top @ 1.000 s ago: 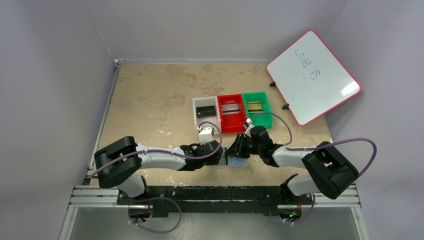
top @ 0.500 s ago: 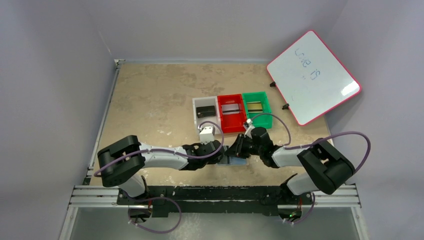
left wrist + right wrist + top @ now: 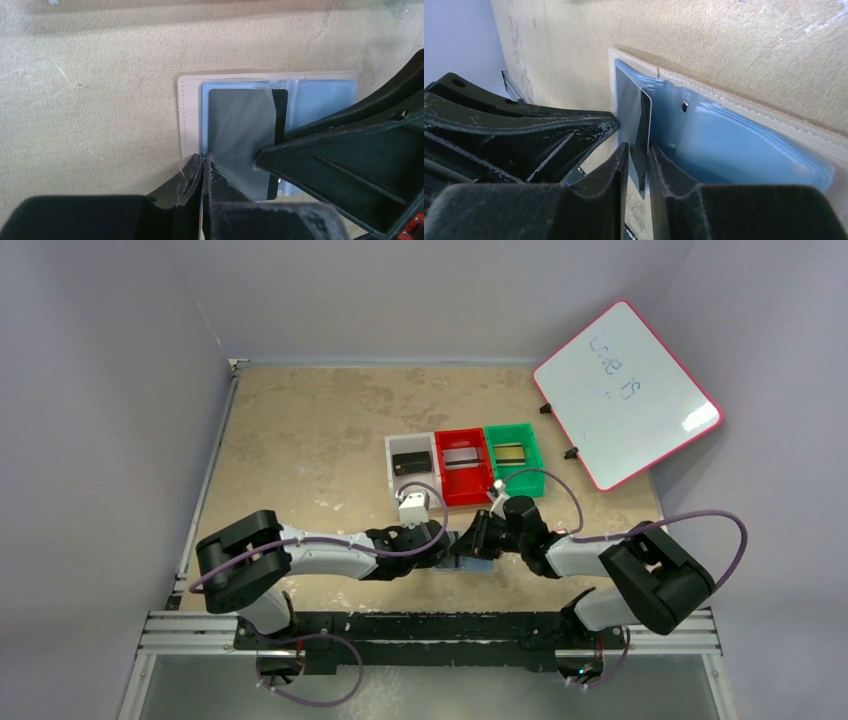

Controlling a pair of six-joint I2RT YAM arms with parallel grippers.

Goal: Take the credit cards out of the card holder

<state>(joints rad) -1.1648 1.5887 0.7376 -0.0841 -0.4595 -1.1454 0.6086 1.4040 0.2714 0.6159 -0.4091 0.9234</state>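
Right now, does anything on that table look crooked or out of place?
The whiteboard sits crooked at the table's far right corner. A dark card stands tilted, partly out of the open wallet's pocket, between the fingers of the right gripper. Nothing looks spilled or broken.

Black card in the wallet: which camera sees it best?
Left wrist view: it looks down on the face of the black card in the card holder. Right wrist view shows it nearly edge-on between the fingers of the right gripper. Top view: too small to see.
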